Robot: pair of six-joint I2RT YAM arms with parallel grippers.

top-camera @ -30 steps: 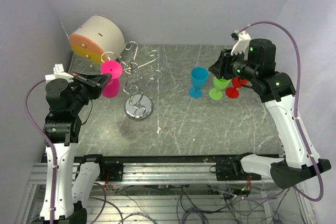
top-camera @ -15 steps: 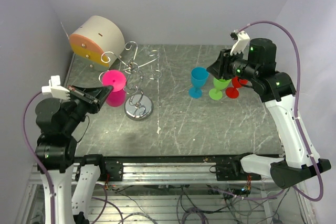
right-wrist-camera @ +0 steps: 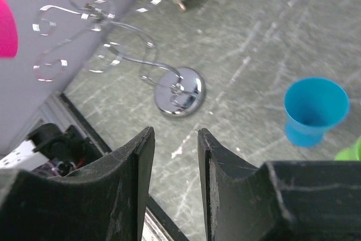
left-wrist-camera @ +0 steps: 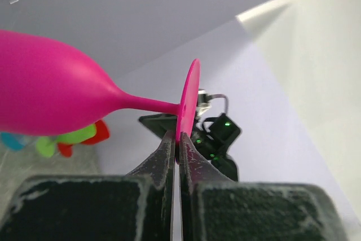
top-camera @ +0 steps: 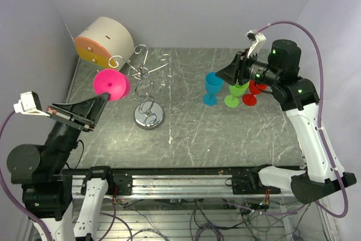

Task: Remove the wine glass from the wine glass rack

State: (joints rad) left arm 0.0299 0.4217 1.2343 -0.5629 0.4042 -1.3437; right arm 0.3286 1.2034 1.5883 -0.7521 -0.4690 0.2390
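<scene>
Over the last second the left arm has swung back and up toward the near left corner, carrying the pink wine glass (top-camera: 111,84) off the wine glass rack (top-camera: 149,115). The glass now hangs in the air just left of the curled hooks, apart from them. The left pincer (left-wrist-camera: 178,139) is pressed together on the edge of the glass's foot disc with the bowl hanging below it, probably because that thin disc was the easiest part to reach on the hook. The right pincer (right-wrist-camera: 172,139) hovers spread and empty above the tabletop (top-camera: 192,128) near the blue glass (top-camera: 213,87), out of the way.
</scene>
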